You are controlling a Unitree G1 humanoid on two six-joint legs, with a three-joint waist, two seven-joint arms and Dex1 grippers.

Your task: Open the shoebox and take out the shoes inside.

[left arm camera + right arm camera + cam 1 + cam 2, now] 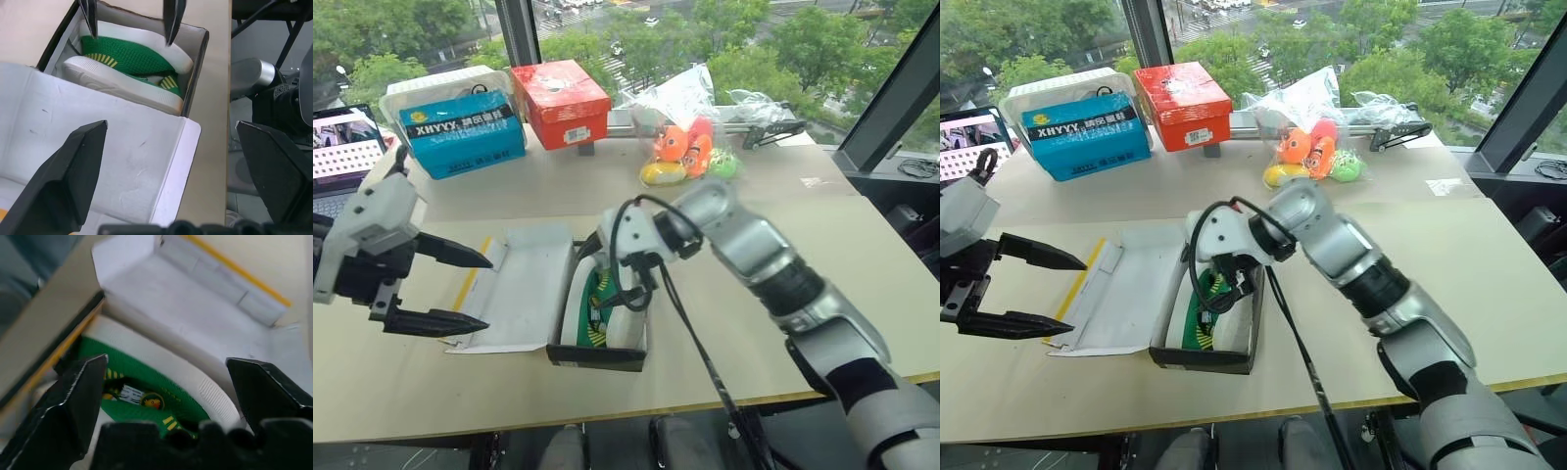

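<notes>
An open shoebox sits mid-surface, lid flat at nine o'clock. Green shoes lie inside, partly hidden by the right tool, fingers apart above them. The left tool hovers spread over the lid.

Left claw gapes wide; right claw spread, pointing down.

Beige table beside sunlit window

Shoes partly behind right end effector
</notes>
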